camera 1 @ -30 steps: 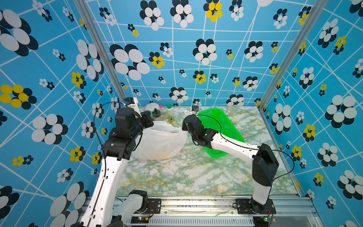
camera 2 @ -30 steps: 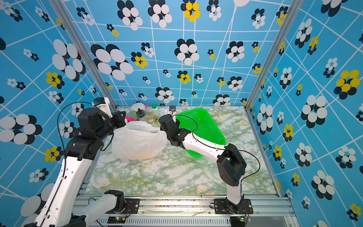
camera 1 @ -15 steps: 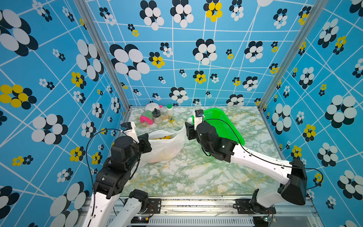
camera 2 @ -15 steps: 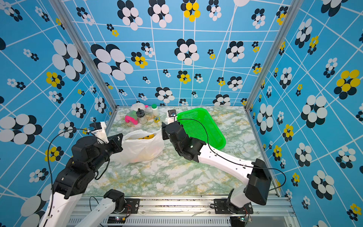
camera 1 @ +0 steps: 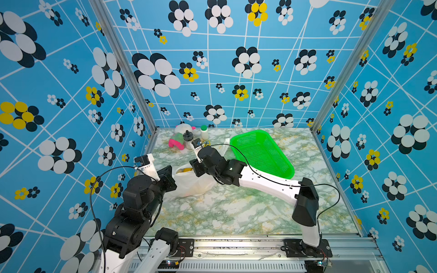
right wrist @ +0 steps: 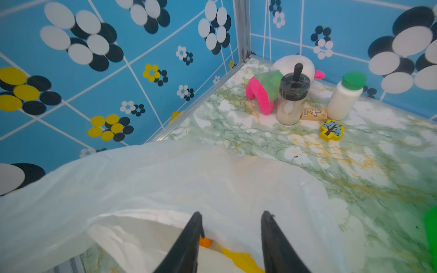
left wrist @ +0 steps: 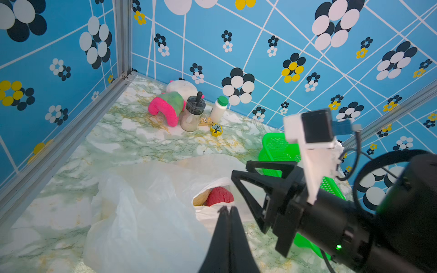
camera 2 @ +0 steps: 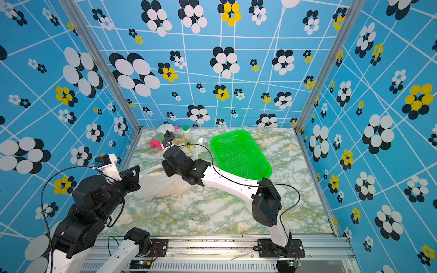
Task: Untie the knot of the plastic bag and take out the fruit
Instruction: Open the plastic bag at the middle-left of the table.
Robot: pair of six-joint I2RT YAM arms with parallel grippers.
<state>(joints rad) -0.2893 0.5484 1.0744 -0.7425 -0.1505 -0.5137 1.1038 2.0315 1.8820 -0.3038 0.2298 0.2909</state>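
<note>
The bag (camera 1: 195, 185) lies mouth-open at the counter's (camera 1: 236, 212) 9 o'clock, fruit (left wrist: 219, 195) showing. Your left fingers (left wrist: 222, 236) are closed at its rim; your right fingers (right wrist: 186, 241) stand apart over the mouth. Lower them onto one fruit, clear of film.

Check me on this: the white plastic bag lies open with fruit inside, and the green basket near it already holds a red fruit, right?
Not quite. The green basket holds nothing, as both top views show. The red fruit sits inside the plastic bag, visible through its open mouth in the left wrist view. The rest stands.
</note>
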